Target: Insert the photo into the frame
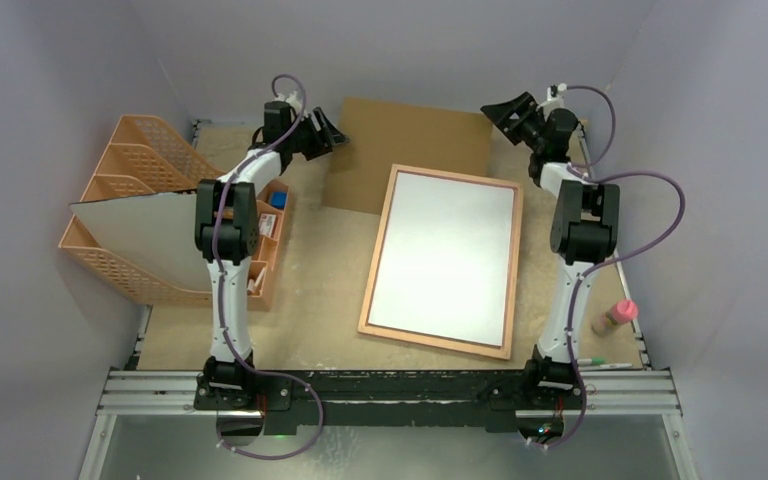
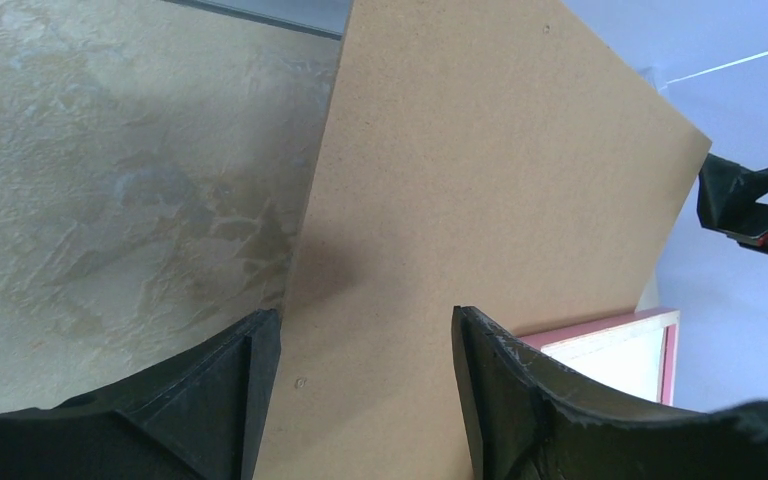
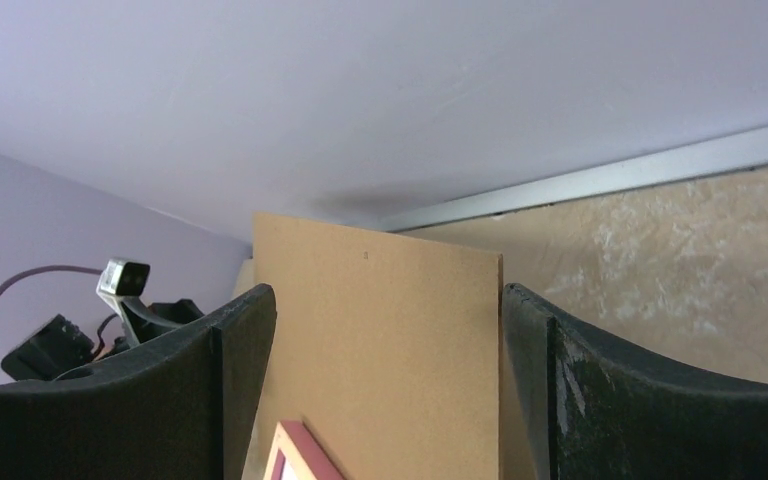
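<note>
Across the middle of the table [image 1: 320,290] lies the frame [image 1: 379,250], tan reverse upward so it can be filled from above. Inside its rim rests a white sheet, probably the photo [image 1: 445,258] laid face down against the pane. At the far side the brown backing board [image 1: 410,135] leans against the wall, set aside. The left gripper [image 2: 365,320] and right gripper [image 3: 388,295] hang wide and empty at the board's left and right edges, seemingly ready to lift it.

Soft even light, faint shadows
</note>
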`<action>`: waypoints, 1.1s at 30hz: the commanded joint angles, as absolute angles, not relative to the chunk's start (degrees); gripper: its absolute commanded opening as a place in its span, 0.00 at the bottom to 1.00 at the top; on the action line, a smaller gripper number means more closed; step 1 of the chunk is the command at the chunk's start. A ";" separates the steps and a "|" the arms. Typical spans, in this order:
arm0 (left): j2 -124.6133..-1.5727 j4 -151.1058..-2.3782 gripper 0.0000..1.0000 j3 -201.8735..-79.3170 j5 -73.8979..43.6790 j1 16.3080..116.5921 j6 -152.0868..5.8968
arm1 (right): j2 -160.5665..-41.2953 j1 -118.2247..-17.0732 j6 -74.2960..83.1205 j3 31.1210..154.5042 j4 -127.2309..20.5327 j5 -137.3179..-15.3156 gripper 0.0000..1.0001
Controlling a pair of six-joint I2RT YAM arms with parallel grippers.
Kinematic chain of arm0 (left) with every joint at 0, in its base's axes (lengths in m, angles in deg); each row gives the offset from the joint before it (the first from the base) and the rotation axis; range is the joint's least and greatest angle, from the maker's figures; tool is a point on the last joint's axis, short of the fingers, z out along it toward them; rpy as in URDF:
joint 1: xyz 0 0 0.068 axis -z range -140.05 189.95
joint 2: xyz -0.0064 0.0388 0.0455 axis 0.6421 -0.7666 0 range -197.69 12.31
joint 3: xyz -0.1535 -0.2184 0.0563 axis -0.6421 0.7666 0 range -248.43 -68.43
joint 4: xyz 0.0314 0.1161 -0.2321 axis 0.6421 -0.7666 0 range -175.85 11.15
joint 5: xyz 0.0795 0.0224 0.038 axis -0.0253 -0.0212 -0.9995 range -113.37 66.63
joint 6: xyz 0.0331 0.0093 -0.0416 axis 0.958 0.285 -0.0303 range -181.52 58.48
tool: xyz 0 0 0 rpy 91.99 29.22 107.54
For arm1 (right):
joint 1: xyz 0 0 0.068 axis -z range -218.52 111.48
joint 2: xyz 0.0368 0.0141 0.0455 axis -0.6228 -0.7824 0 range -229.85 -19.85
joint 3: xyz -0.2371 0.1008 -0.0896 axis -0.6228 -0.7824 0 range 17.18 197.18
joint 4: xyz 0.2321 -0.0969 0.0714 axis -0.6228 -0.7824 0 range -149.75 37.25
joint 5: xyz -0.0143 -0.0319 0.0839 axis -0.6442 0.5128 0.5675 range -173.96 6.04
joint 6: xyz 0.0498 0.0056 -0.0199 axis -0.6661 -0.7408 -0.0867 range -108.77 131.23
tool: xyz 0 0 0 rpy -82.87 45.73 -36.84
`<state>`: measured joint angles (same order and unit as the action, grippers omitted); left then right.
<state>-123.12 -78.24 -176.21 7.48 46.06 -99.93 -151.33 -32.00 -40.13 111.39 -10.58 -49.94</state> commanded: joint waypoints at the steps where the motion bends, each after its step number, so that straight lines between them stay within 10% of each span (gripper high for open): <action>1: -117.94 -68.98 0.64 -172.80 10.85 49.44 -101.29 | -154.04 -37.51 -40.56 119.16 -9.44 -42.31 0.83; 33: -115.82 -88.07 0.78 -166.86 -18.57 49.35 -95.41 | -163.34 -40.37 -23.49 134.00 -44.52 -71.38 0.89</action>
